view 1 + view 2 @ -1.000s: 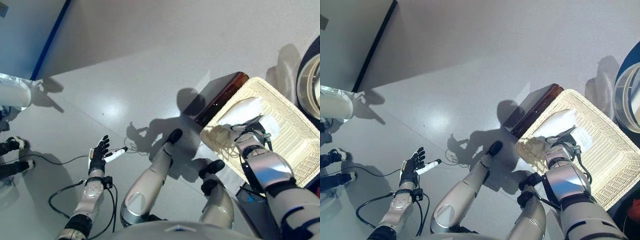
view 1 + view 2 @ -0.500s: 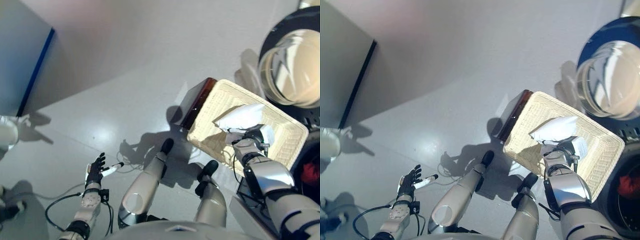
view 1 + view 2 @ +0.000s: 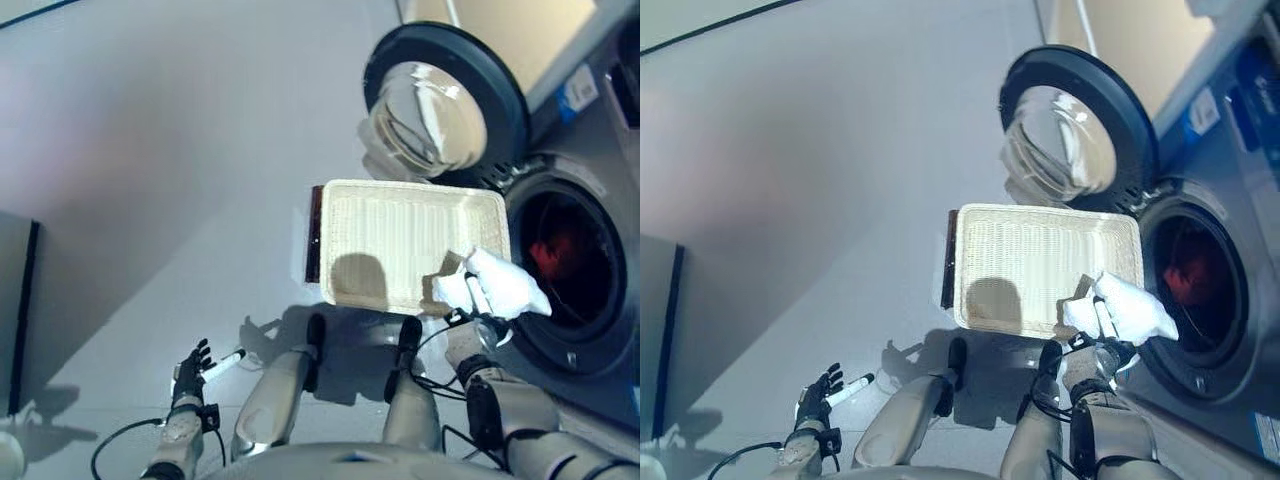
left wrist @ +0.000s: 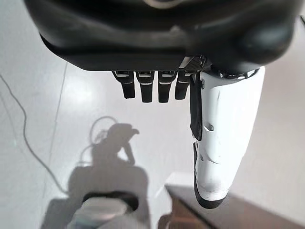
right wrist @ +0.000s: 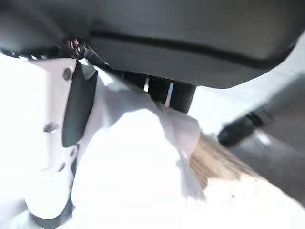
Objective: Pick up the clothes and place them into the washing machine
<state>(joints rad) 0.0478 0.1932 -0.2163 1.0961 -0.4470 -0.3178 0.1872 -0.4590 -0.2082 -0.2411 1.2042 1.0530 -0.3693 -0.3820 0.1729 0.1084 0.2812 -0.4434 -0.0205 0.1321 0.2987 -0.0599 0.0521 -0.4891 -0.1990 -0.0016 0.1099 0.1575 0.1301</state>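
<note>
My right hand point(image 3: 466, 322) is shut on a white cloth point(image 3: 502, 285) and holds it over the near right corner of the wicker basket point(image 3: 400, 240), beside the washing machine's open drum point(image 3: 560, 262). The right wrist view shows the white cloth point(image 5: 128, 181) bunched against the thumb point(image 5: 52, 143). A red garment point(image 3: 555, 255) lies inside the drum. My left hand point(image 3: 190, 362) hangs open and empty over the floor at the lower left; its fingers point(image 4: 152, 88) are straight in the left wrist view.
The machine's round glass door point(image 3: 440, 95) stands swung open behind the basket. The basket rests on a low dark brown box point(image 3: 314, 235). A dark-edged panel point(image 3: 20, 320) stands at the far left.
The camera has swung toward the washing machine, so the drum and door now show. My right hand has carried the white cloth from the basket's middle to its corner by the drum.
</note>
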